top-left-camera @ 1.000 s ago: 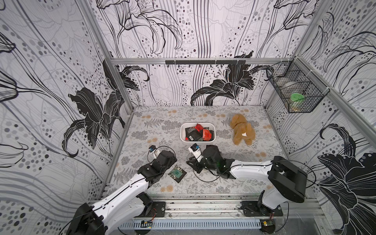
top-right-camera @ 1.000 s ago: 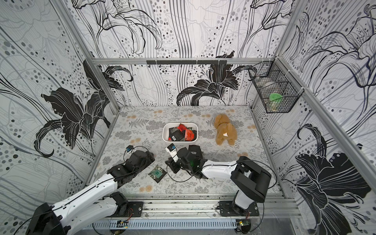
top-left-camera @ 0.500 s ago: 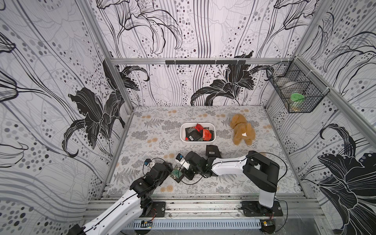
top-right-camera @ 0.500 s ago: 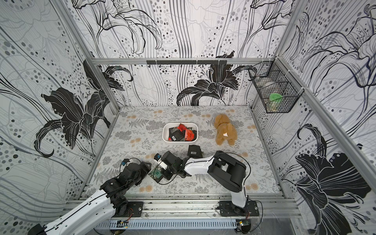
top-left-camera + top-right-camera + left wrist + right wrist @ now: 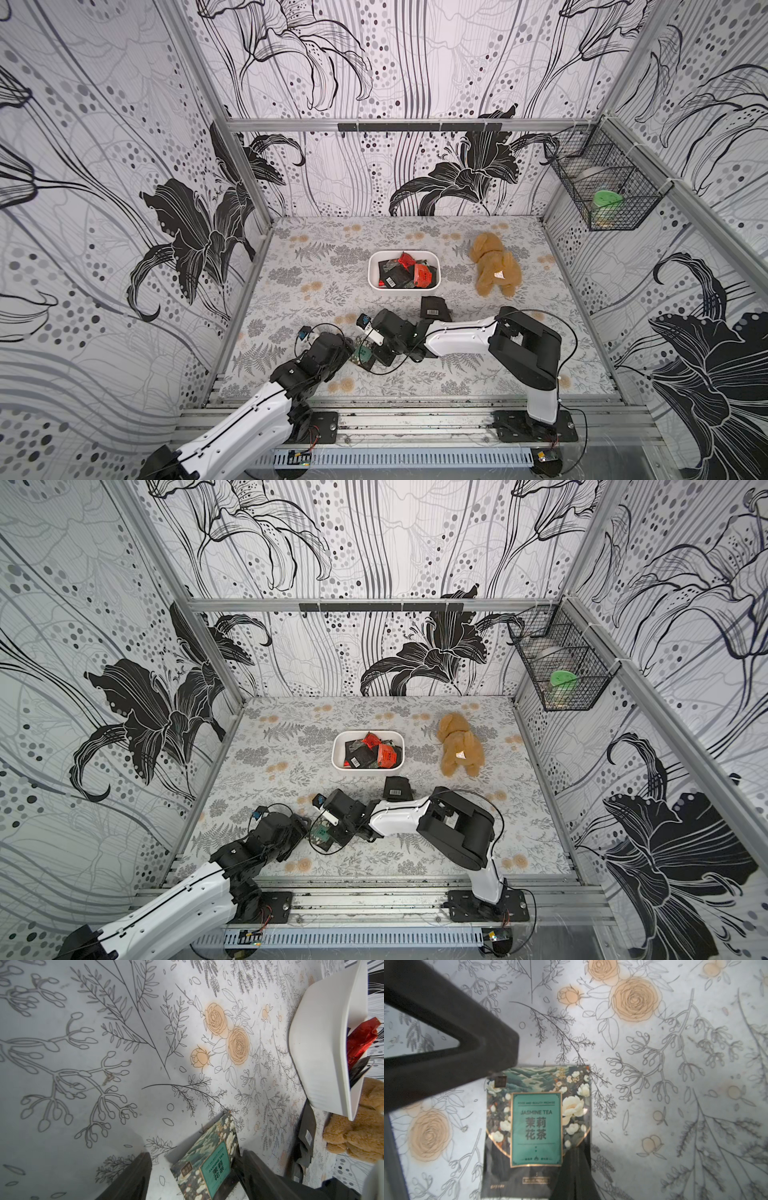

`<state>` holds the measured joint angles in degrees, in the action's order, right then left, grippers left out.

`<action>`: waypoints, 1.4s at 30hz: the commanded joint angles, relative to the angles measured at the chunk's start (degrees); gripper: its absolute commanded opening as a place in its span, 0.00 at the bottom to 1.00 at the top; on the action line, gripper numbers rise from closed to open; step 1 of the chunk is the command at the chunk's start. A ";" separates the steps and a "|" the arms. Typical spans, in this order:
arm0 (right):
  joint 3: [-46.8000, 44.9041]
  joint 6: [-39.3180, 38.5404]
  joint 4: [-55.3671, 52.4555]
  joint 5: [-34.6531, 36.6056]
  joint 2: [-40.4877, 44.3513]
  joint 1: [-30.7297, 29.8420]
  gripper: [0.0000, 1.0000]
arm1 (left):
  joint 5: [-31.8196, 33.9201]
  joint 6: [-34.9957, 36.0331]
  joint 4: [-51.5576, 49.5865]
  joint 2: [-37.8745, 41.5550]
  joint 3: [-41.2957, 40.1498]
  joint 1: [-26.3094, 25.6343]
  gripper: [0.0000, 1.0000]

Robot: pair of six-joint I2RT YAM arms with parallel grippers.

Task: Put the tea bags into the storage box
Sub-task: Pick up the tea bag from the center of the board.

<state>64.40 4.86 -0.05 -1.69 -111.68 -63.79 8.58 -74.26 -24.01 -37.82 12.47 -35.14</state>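
Note:
A tea bag with a green jasmine label (image 5: 536, 1126) is pinched at one edge by my right gripper (image 5: 576, 1157), which is shut on it. It shows low at the front of the table in both top views (image 5: 365, 353) (image 5: 321, 834). In the left wrist view this tea bag (image 5: 209, 1159) tilts up off the table between the fingers of my open left gripper (image 5: 196, 1154). The white storage box (image 5: 372, 270) (image 5: 336, 750) holds several black and red tea bags. Another black tea bag (image 5: 434, 308) (image 5: 397, 788) lies on the table just in front of the box.
A tan plush toy (image 5: 494, 266) (image 5: 461, 746) lies right of the box. A black wire basket (image 5: 602, 187) hangs on the right wall. My two grippers crowd together at the front centre, with the left finger (image 5: 467, 1043) close over the held bag.
My right gripper swung left from near the box to the green-label tea bag and shut on it. My left arm drew back toward the front, its open gripper coming around the same bag.

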 commanded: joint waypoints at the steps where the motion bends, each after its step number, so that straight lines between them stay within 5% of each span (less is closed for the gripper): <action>1: 0.99 -0.81 -3.90 1.69 -2.23 -0.33 0.01 | -2.56 -0.43 0.69 2.49 -1.81 0.31 0.72; 32: 2.08 -0.27 -4.60 1.07 -3.22 -0.37 0.00 | -9.08 -2.31 18.68 -6.77 -7.92 -0.64 0.49; 42: 1.70 -0.11 -4.21 1.25 -2.60 -0.37 0.00 | -9.90 -2.71 23.38 -9.36 -7.34 -1.48 0.30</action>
<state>66.37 4.89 -0.84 -0.62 -112.99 -63.79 -0.34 -77.32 -2.07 -46.44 5.63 -36.16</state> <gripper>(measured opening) 0.053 0.300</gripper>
